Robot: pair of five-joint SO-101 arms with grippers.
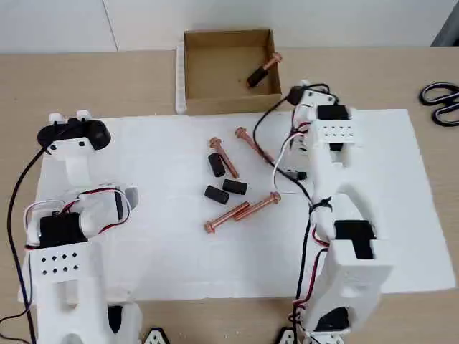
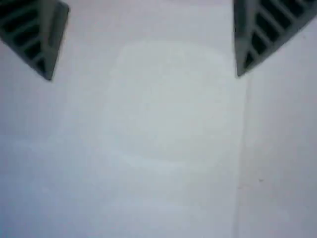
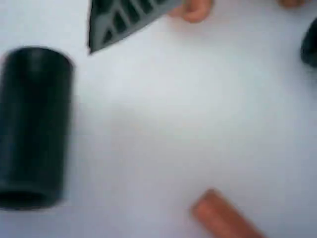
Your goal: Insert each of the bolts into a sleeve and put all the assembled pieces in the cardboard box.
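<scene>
Plainly, left end effector (image 2: 142, 74) wide apart, empty; right end effector (image 3: 126, 22) state can't tell, w/ sleeve (image 3: 34, 126) near.

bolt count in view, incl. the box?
5. One bolt, sleeved, in the cardboard box; four on the white mat: one by the cables, one beside a black sleeve, two lying together nearer the arms' bases. Others may hide under the right arm.

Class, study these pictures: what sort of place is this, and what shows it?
Probably a robotics lab or workbench: two robot arms at a wooden table, with bolts and sleeves on a white sheet by a cardboard box.
</scene>
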